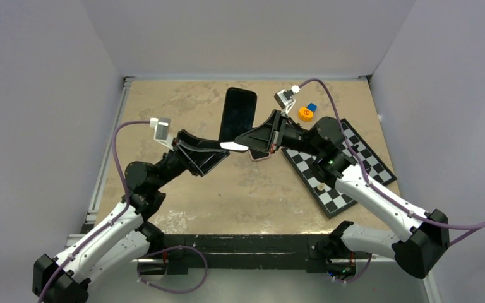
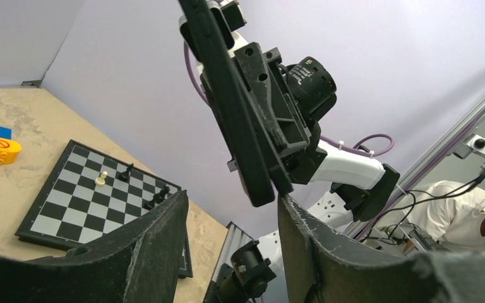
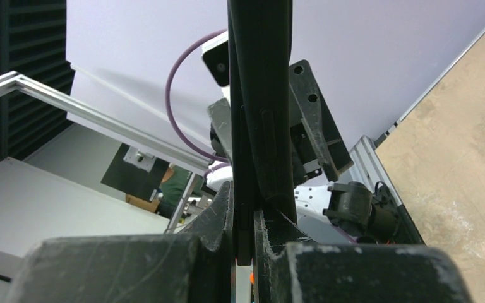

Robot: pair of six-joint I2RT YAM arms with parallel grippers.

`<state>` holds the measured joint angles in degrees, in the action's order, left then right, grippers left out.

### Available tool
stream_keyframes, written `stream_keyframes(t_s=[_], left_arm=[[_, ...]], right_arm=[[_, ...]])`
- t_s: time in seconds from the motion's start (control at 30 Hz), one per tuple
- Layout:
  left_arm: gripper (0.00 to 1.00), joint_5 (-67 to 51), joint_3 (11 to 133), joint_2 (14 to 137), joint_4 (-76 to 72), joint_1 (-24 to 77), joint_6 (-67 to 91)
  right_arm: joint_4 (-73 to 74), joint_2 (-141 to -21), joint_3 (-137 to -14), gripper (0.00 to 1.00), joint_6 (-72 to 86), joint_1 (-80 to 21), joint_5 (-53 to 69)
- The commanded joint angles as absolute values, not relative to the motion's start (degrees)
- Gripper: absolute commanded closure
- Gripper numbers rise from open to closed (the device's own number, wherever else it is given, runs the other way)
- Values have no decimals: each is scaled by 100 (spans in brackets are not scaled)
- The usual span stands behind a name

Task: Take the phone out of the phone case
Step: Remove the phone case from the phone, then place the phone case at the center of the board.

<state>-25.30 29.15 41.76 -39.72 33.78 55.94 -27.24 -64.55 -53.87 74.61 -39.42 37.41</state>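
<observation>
**Phone lifted, case not yet off**

The phone (image 1: 238, 113) is off the surface (image 1: 227, 202), held up in the upper middle of the top view with its dark screen facing the camera. The right claw (image 1: 252, 150) is clamped on its lower edge; the right wrist view shows both fingers pressed against a thin dark slab. The phone case (image 3: 271, 126) appears to be still wrapped around the phone, and no clear gap shows between them. The left claw (image 2: 233, 202) has its fingers apart just below the phone's lower corner, gripping nothing.

Judged from this, the pick-up is done and the second arm is in place. The separation itself is left: peeling the case away and freeing the phone. The chessboard (image 1: 347, 170) at centre right plays no part.
</observation>
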Motion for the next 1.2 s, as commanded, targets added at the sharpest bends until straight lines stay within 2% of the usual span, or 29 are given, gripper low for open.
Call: stream_keyframes(t_s=[0.0,0.13,0.27,0.43,0.53,0.7,0.8,0.87,1.0,1.17], left_arm=[[45,-2440,3024,4282,-4141,3384,5526],[51,-2268,3094,4316,-4045,3384,5504],[45,-2199,3195,4405,-4096,3384,5552],[45,-1871,3355,4531,-4035,3381,5838],[54,-1715,3599,4670,-3727,3379,5882],[73,-1571,3858,4697,-3045,3384,5611],[91,-1226,3929,4474,-2328,3381,5258],[100,-742,4055,4277,-1280,3377,4999],[100,356,4562,4177,569,3347,4655],[100,721,4708,4372,1040,3265,4511]], right_arm=[[-3504,-6337,-5477,100,7617,-3984,3769],[-3523,-6326,-5458,100,7620,-3998,3754],[-3501,-6337,-5425,100,7597,-4025,3736],[-3320,-6387,-5438,100,7394,-4101,3672],[-3024,-6418,-5478,100,7123,-4166,3601],[-2510,-6315,-5488,100,6624,-4203,3455],[-2177,-6201,-5480,100,6318,-4204,3385],[-2013,-6146,-5469,100,6117,-4206,3440],[-1814,-6069,-5175,100,5871,-4270,3507],[-2094,-6060,-4526,100,5877,-4458,3526]])
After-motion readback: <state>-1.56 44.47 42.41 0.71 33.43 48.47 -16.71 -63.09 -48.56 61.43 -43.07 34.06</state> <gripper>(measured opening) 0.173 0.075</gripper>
